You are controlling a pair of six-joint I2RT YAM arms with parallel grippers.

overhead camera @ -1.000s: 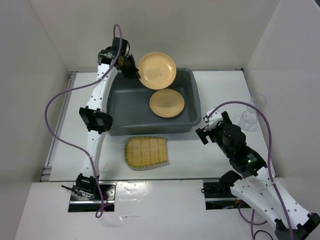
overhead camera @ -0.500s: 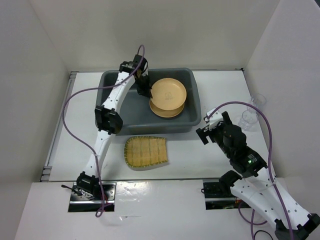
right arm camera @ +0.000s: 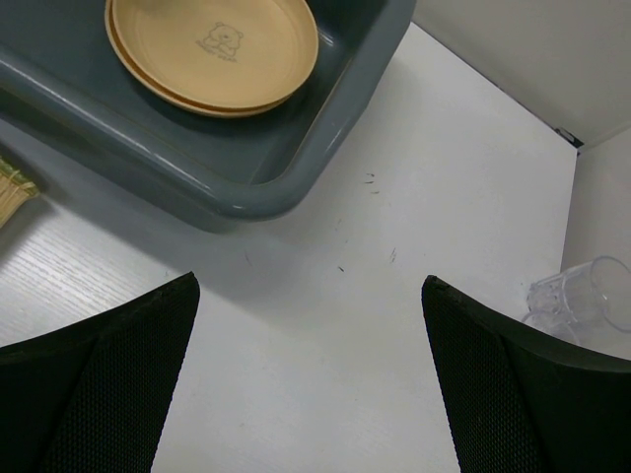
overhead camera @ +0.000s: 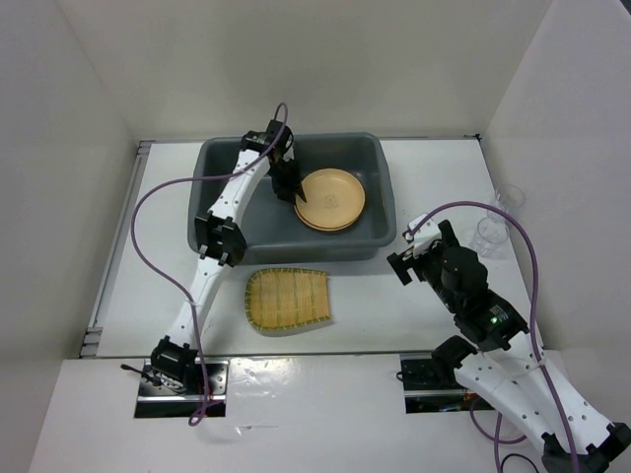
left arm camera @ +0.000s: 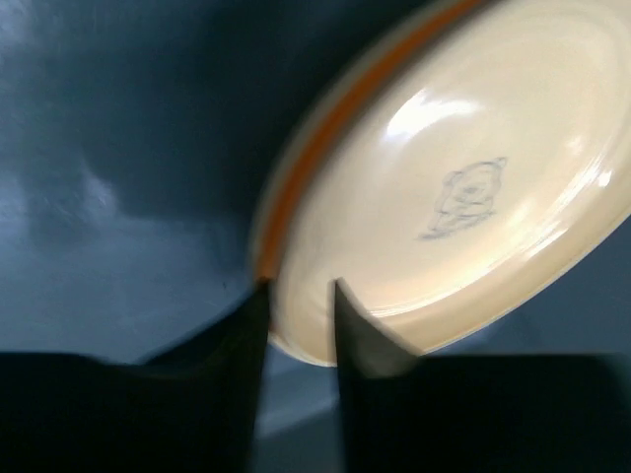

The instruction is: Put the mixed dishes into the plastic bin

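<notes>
Both tan plates (overhead camera: 331, 199) lie stacked inside the grey plastic bin (overhead camera: 296, 250), toward its right end, and the top plate (left arm camera: 463, 187) shows a little bear print in its middle. The left claw (left arm camera: 301, 288) reaches down into the bin at that plate's left edge. Its fingers (left arm camera: 246, 345) are only narrowly parted, with the rim between them, and I cannot tell whether they press on it. The woven bamboo tray (overhead camera: 286, 299) sits flat on the white counter (overhead camera: 434, 177), just beside the bin's near wall. Two clear cups (overhead camera: 491, 235) stand well off to the right, against the side wall. The right claw (right arm camera: 308, 284) hangs over bare counter between the bin's near right corner and the cups, spread wide with nothing in it.
</notes>
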